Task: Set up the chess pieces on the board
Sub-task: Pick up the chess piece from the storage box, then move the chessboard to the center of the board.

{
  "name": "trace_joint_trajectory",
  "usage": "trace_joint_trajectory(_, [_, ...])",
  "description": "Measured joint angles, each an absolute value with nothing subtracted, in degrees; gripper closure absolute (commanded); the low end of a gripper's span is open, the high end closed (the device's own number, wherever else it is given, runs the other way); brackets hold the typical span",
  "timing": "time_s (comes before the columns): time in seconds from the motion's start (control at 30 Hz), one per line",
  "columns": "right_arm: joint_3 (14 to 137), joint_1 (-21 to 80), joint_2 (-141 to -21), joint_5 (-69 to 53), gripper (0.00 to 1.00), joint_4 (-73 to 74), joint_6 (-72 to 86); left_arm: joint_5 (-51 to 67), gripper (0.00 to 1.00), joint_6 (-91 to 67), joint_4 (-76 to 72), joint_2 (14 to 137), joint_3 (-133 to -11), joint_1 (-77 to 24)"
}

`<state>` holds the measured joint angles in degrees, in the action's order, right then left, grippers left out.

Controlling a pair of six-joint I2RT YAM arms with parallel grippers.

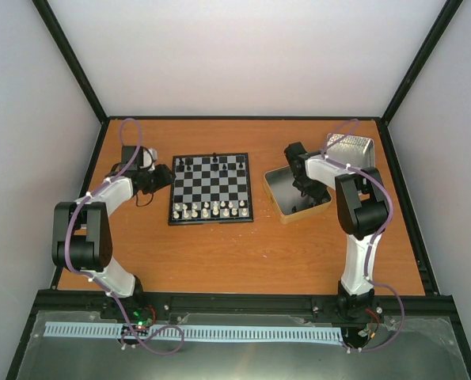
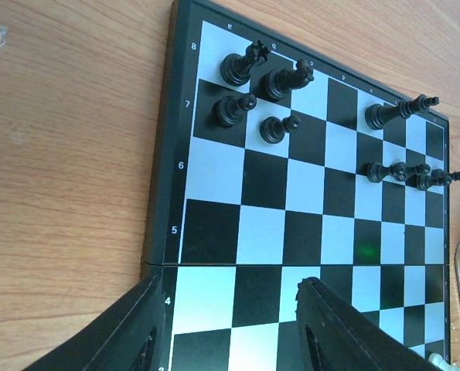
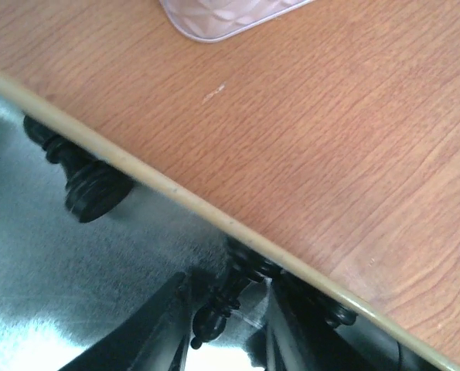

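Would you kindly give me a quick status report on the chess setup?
Left pincer open, empty, over edge of the black-and-silver checkered chessboard. Right pincer open in the square metal tin tray, straddling a small black chess piece. Nothing seen blocking.

The left arm bends at a raised elbow and reaches forward, its hand (image 1: 157,179) low, fingers (image 2: 114,340) half open. The right arm folds over, its hand (image 1: 304,190) pointing down, fingers (image 3: 148,332) narrowly apart.

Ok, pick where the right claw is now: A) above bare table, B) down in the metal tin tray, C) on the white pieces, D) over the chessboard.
B: the right claw sits inside the tin tray, straddling a black chess piece.
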<state>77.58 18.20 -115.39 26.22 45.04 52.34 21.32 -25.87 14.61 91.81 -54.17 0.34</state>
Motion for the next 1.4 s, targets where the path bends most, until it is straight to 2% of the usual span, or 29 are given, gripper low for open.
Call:
trace_joint_trajectory(0.1, [77.23, 17.91, -115.39, 25.93, 0.92, 44.16, 53.63, 21.32, 0.52, -25.87, 14.61, 91.81, -54.17, 0.34])
trace_joint_trajectory(0.17, [77.06, 17.91, -115.39, 25.80, 0.97, 43.53, 54.22, 21.32, 0.52, -25.87, 14.61, 91.81, -54.17, 0.34])
trace_joint_trajectory(0.53, [75.35, 17.21, -109.80, 16.86, 0.97, 42.13, 46.61, 24.77, 0.49, -25.02, 14.52, 91.24, -55.79, 0.34])
trace_joint_trajectory(0.7, [75.79, 17.12, -103.98, -0.99, 0.97, 36.01, 35.66, 32.75, 0.45, -24.91, 11.77, 90.28, -57.69, 0.32])
trace_joint_trajectory(0.87, [77.91, 18.92, -103.13, -27.11, 0.97, 25.82, 24.93, 44.66, 0.34, -26.28, 7.79, 90.11, -60.60, -0.58])
trace_joint_trajectory(1.03, [84.38, 24.21, -104.29, -42.11, 0.97, 19.46, 17.52, 54.76, 0.28, -30.39, 3.05, 90.08, -62.43, -2.85])
trace_joint_trajectory(1.3, [97.73, 30.79, -110.89, -49.25, 0.97, 21.32, 8.03, 66.28, 0.24, -38.79, -1.96, 92.55, -64.90, -6.22])
trace_joint_trajectory(1.4, [99.46, 31.83, -112.49, -49.89, 0.97, 23.64, 5.19, 67.83, 0.31, -40.25, -2.15, 92.95, -65.23, -6.76])
